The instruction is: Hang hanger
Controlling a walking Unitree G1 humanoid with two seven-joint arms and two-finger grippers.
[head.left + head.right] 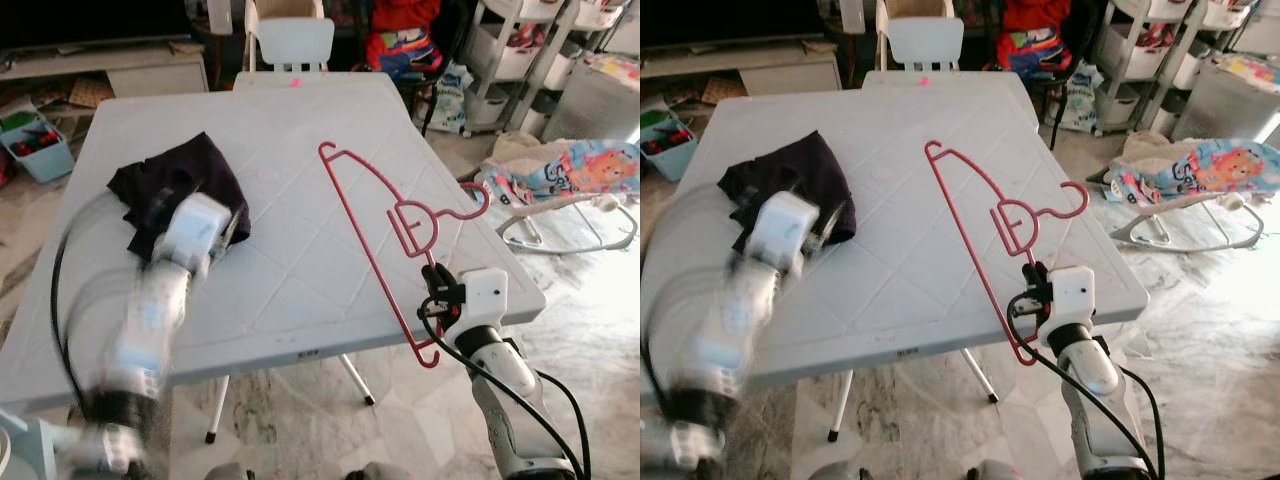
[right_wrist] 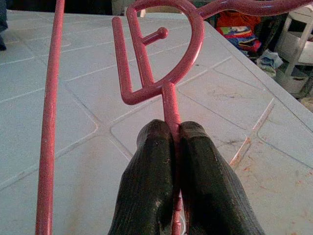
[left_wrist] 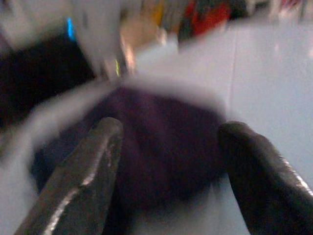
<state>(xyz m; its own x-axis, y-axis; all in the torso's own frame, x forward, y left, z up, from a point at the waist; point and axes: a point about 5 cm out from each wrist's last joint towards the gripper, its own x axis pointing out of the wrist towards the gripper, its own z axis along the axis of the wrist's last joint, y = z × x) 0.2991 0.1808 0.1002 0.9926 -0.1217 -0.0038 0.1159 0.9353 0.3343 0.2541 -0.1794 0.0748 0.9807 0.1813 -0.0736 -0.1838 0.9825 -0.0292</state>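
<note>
Between the right end effector's pinching fingers (table-edge side) sits the hanger.

Bright daylight is thrown from the right, with the floor washed out in glare. The left arm is smeared by motion blur. The left wrist view is blurred throughout; the right wrist view is sharp.

You're looking at a table with a cloth lying on its left side, a hanger sitting to the right, and a chair standing behind it.
</note>
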